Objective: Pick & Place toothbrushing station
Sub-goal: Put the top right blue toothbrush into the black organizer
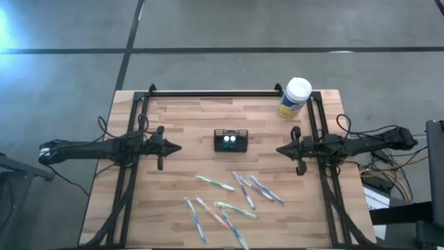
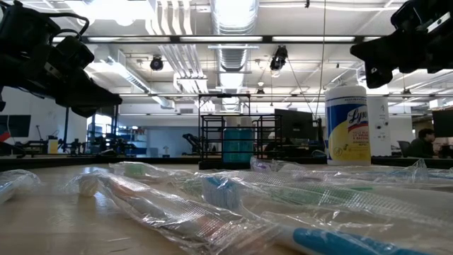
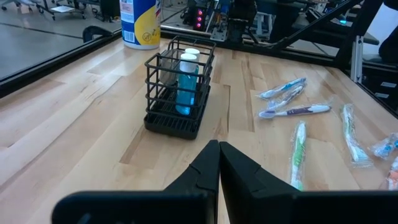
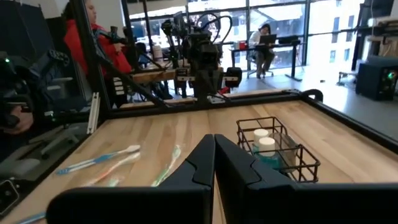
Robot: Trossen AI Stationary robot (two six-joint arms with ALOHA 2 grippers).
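The wooden table (image 1: 180,139) carries everything, with the two arms reaching in from opposite sides. The left gripper (image 1: 176,147) and the right gripper (image 1: 281,150) both hang above the boards with their jaws pressed together, holding nothing, their tips pointing at each other.

Between the two sets of jaws, nearer the right pair and a little toward the far edge of the line joining them, stands the toothbrushing station (image 1: 231,140), a small black wire holder, upright, its openings facing up. Its long axis runs along the line from one gripper to the other. In its compartments stand two small bottles (image 3: 185,81) with blue bodies and white caps, side by side.

A white-lidded wipes canister (image 1: 295,98) with a yellow label stands upright beyond the right jaws, at the table's far corner.

Wrapped toothbrushes (image 1: 229,198) lie scattered flat on the near half of the table, nearer than both jaws, pointing various ways, well apart from the holder.
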